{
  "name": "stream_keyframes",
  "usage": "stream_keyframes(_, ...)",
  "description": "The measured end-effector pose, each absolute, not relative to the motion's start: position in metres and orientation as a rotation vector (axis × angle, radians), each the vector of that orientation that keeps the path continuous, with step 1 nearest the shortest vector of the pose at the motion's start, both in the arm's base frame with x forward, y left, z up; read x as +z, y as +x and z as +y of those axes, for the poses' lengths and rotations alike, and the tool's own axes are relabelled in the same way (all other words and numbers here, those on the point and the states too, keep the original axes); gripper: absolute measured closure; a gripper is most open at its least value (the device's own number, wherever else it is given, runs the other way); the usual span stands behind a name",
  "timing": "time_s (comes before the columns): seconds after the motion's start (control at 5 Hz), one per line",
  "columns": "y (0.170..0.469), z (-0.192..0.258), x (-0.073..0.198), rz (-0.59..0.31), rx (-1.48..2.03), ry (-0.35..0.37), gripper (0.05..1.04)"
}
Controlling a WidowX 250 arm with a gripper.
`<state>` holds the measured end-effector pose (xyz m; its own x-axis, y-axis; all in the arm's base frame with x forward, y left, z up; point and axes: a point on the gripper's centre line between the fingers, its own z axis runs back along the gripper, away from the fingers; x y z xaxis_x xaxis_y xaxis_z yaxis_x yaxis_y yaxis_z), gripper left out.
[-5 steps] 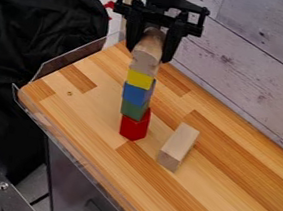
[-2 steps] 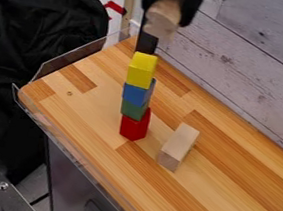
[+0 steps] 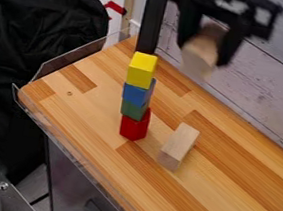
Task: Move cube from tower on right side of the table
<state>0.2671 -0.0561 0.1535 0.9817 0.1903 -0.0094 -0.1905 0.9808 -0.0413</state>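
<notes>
Gripper (image 3: pixel 203 53) clamped around pale wooden block (image 3: pixel 199 58), held aloft, higher than and right of the four-cube tower (image 3: pixel 136 95), yellow cube (image 3: pixel 141 70) atop the tower, wooden bar (image 3: pixel 180 143) lying right of the tower.

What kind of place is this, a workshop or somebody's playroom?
Probably a robot test bench: a black robot arm's fingers hold a wooden piece above a wooden tabletop bearing a tower of coloured blocks.

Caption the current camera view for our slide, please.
Black gripper holding a wooden block aloft, with a four-block tower standing on the tabletop.
</notes>
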Motion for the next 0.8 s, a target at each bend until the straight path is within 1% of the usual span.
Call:
stream_keyframes(0.2,0.26,-0.074,0.146,0.017,0.125,-0.043,0.476)
stream_keyframes(0.4,0.254,-0.098,0.132,0.048,0.043,-0.052,0.476)
stream_keyframes(0.6,0.249,-0.113,0.114,0.02,-0.037,-0.09,0.476)
stream_keyframes(0.8,0.249,-0.122,0.091,0.029,-0.072,-0.093,0.476)
